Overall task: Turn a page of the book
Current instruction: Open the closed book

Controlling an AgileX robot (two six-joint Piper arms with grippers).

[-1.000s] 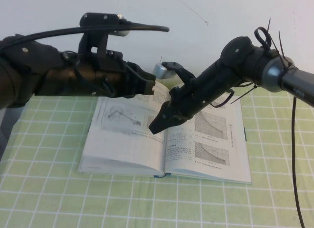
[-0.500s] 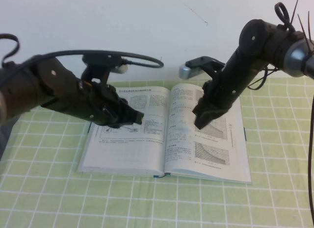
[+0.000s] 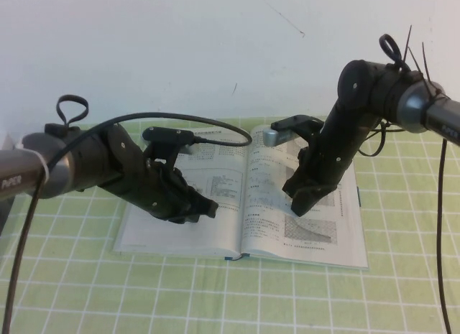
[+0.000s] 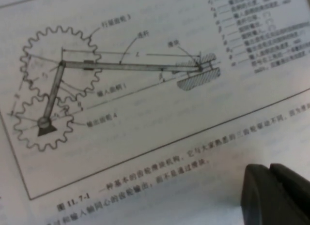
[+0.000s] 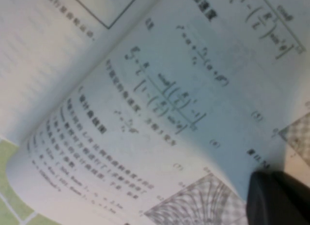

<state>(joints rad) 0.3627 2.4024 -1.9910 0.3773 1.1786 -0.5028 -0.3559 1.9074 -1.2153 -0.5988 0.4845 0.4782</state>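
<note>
The book [image 3: 180, 233] lies open and flat on the table, with its blue-teal spine end [image 3: 233, 257] towards me. My left gripper [image 3: 208, 207] is shut and low over the left page, next to a gear drawing [image 4: 53, 89]; its black fingertips [image 4: 256, 196] show at the page. My right gripper [image 3: 296, 205] is shut and sits on or just above the right page [image 5: 145, 113], beside a grey hatched diagram [image 5: 193, 205]. No page is lifted.
A green checked cloth [image 3: 215, 298] covers the table around the book. A white wall [image 3: 215, 47] stands close behind. Black cables loop off both arms, one over the left page [image 3: 215, 126].
Both arms have come down towards the book. The left gripper has moved lower and nearer over the left page. The right gripper has dropped slightly onto the right page.
</note>
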